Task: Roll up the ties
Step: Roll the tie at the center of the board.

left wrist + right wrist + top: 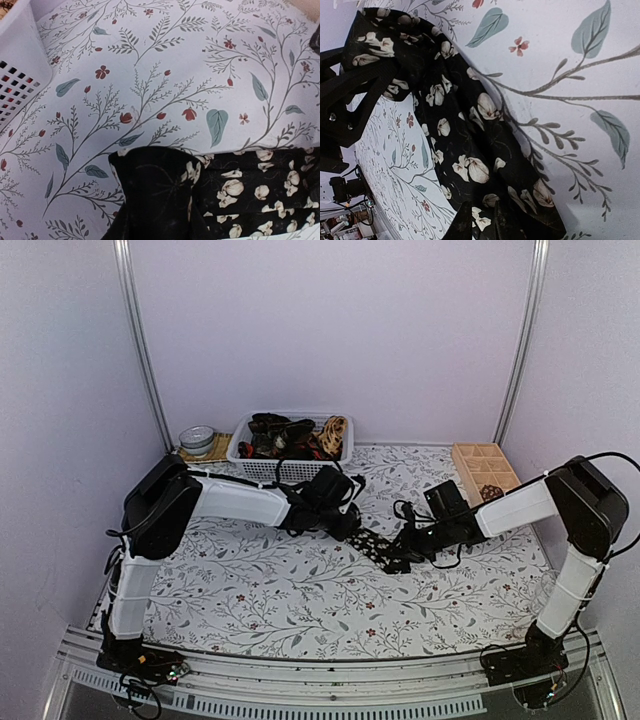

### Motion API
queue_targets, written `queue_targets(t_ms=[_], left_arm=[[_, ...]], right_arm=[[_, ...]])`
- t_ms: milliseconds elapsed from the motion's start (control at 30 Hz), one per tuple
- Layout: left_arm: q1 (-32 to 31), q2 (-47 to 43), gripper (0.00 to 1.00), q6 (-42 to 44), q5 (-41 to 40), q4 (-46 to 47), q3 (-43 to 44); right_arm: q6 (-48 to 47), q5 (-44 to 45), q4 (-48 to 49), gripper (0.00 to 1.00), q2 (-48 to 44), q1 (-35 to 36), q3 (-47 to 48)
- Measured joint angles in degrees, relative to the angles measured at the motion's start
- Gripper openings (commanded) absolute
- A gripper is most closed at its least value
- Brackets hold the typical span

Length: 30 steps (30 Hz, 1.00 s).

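While black tie (373, 544) lies btwn left gripper (346, 523) & right gripper (408, 554), prob. pre-roll, left's fingers are nearly shut, can't tell right's finger state.

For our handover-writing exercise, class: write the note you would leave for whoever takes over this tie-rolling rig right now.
The left tool sits at one end of the black flowered tie; it is nearly shut.
The right tool is at its other end; open or shut cannot be told.
The tie lies on the tablecloth between them, bunched near the left tool, not rolled.
The other ties are heaped in the white basket at the back.
Done: one tie out on the table. Left: roll it, then the rest.
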Motion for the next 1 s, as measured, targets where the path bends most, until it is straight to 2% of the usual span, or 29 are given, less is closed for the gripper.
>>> queue_targets(t_ms=[200, 500, 667, 767, 867, 1000], left_arm=[[-1.11, 0.00, 0.00, 2.38, -4.72, 0.15, -0.04], [-9.31, 1.11, 0.00, 15.93, -19.78, 6.60, -3.74], [-11.30, 2.80, 0.00, 20.65, -25.00, 9.35, -3.78], [-11.93, 3.45, 0.00, 22.10, -27.04, 10.38, -3.78], [-12.33, 3.69, 0.04, 22.73, -28.11, 10.75, -3.78], [-12.37, 3.72, 0.17, 22.64, -28.17, 10.95, -3.89]], right_arm=[[0.48, 0.92, 0.85, 0.16, 0.00, 1.31, -0.35], [1.66, 0.33, 0.70, 0.20, -0.07, 1.25, -0.17], [2.58, -1.60, 0.55, 0.38, -0.09, 0.39, -0.02], [3.41, -3.32, 0.55, 0.41, -0.55, -0.44, -0.07], [4.87, -4.92, 0.52, 0.41, -2.27, -1.86, -1.33], [6.78, -6.19, 0.44, 0.42, -4.35, -4.04, -2.80]])
